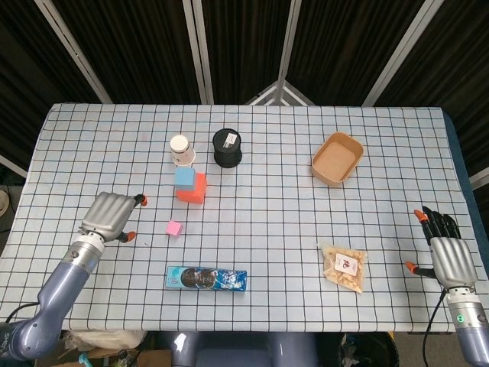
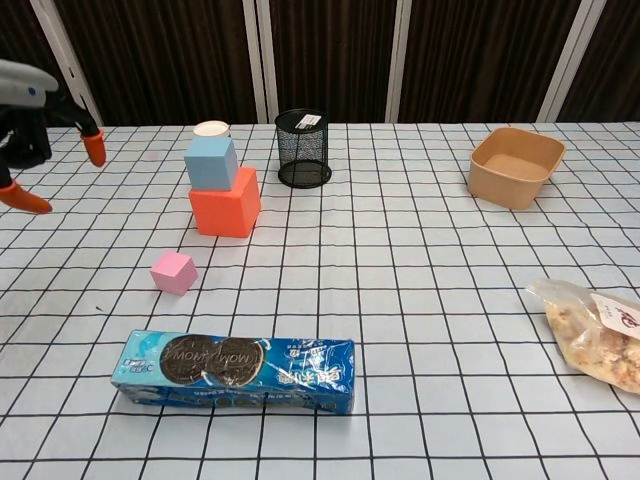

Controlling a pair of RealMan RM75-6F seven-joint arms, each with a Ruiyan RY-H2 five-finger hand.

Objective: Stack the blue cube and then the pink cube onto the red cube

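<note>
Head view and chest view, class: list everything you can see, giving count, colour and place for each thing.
red cube: one, red-orange, left of table centre
blue cube: one, light blue, on the red cube
pink cube: one, pink, on the cloth in front of the stack
paper cup: one, white, behind the stack
mesh pot: one, black, right of the cup
bowl: one, tan, far right
biscuit pack: one, blue, near edge
snack bag: one, clear, near right
left robot hand: grey, orange fingertips, holding nothing, left of the pink cube
right robot hand: dark grey, open, near right edge

Bright, even overhead light; soft short shadows; both views sharp; dark backdrop; no glare.
</note>
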